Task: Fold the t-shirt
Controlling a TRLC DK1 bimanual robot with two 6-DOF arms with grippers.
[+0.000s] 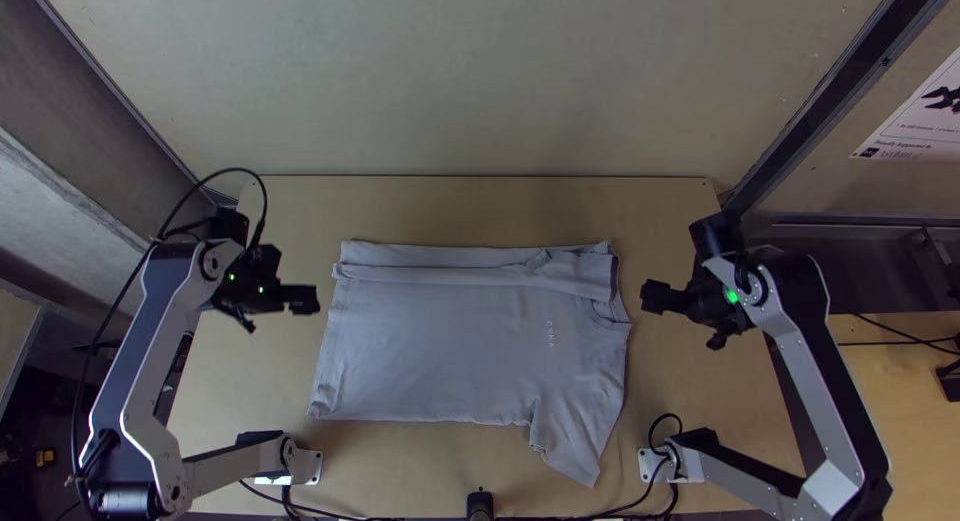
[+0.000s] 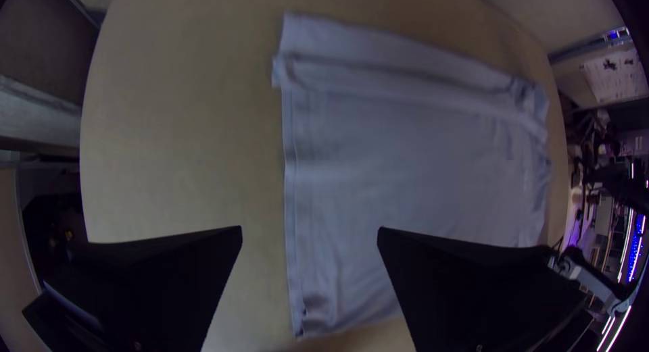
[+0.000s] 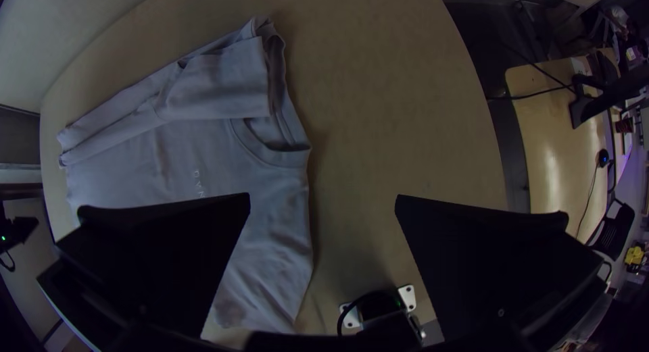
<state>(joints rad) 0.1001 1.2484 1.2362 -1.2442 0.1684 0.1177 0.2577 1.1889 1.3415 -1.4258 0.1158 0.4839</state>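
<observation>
T-shirt [image 1: 470, 341] lies between the left pincer [image 1: 281, 312] and right pincer [image 1: 687, 320], both wide open and holding nothing.

creased matt cloth t-shirt [image 1: 460, 346] on smooth wooden table [image 1: 670, 381]

The t-shirt [image 1: 440, 346] is plain pale lavender-grey, with 1 line of small whitish lettering [image 1: 551, 334] toward its right side. The table [image 1: 470, 209] is light tan. The left gripper [image 1: 303, 300] and right gripper [image 1: 657, 298] are black. Both arms have silver-grey links. The far wall [image 1: 450, 71] is greyish beige; the poster [image 1: 915, 126] at right is white with black figures.
</observation>
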